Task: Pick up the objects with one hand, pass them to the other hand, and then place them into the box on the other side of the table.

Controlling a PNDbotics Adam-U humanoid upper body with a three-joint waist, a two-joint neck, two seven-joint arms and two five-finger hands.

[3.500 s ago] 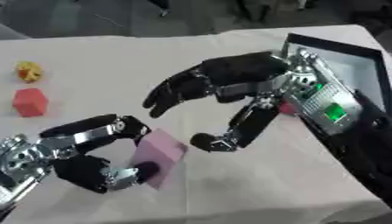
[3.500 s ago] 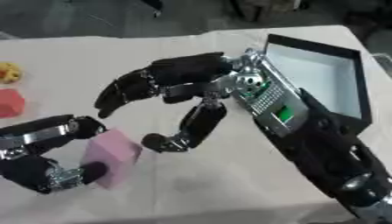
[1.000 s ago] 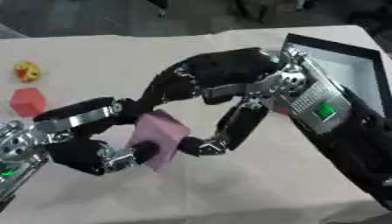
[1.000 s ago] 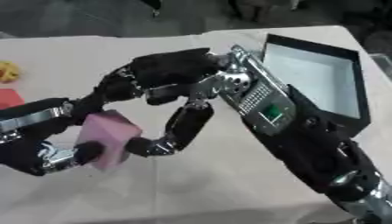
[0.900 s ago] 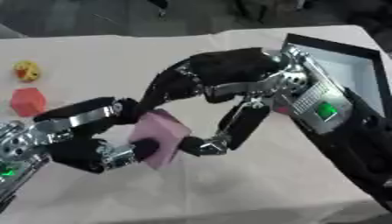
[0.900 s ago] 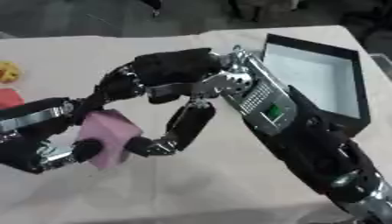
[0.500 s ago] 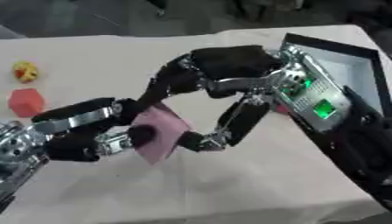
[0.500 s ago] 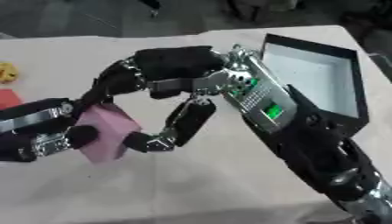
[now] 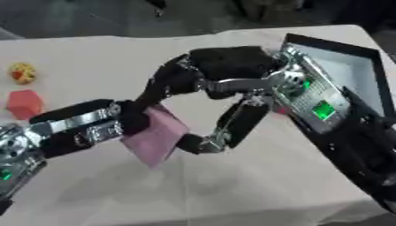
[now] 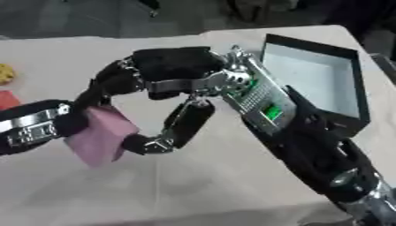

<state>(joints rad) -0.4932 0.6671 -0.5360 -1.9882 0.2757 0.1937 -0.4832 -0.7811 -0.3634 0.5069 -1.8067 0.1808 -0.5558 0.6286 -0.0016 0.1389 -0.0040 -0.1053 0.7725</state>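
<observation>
A pink block [image 9: 158, 134] hangs tilted above the table's middle left, caught between both hands. My left hand [image 9: 85, 126] reaches in from the left, its fingers curled over the block's upper left side. My right hand [image 9: 232, 66] arches over it from the right, with fingers [image 9: 158, 90] bent down onto the block's top and the thumb [image 9: 203, 142] pressing its lower right edge. The black box [image 9: 333, 45] with a pale inside lies open at the right edge, behind my right forearm. A red block [image 9: 24, 102] and a small yellow object [image 9: 21, 72] sit at the far left.
The pale tablecloth [image 9: 232, 190] stretches bare toward the front edge. My right forearm [image 9: 340, 132] crosses the right side and covers part of the box. Dark floor lies beyond the far edge.
My right hand has moved left and closed its fingers and thumb onto the pink block. The block has tipped and risen a little. My left hand's thumb has moved up to the block's upper left side.
</observation>
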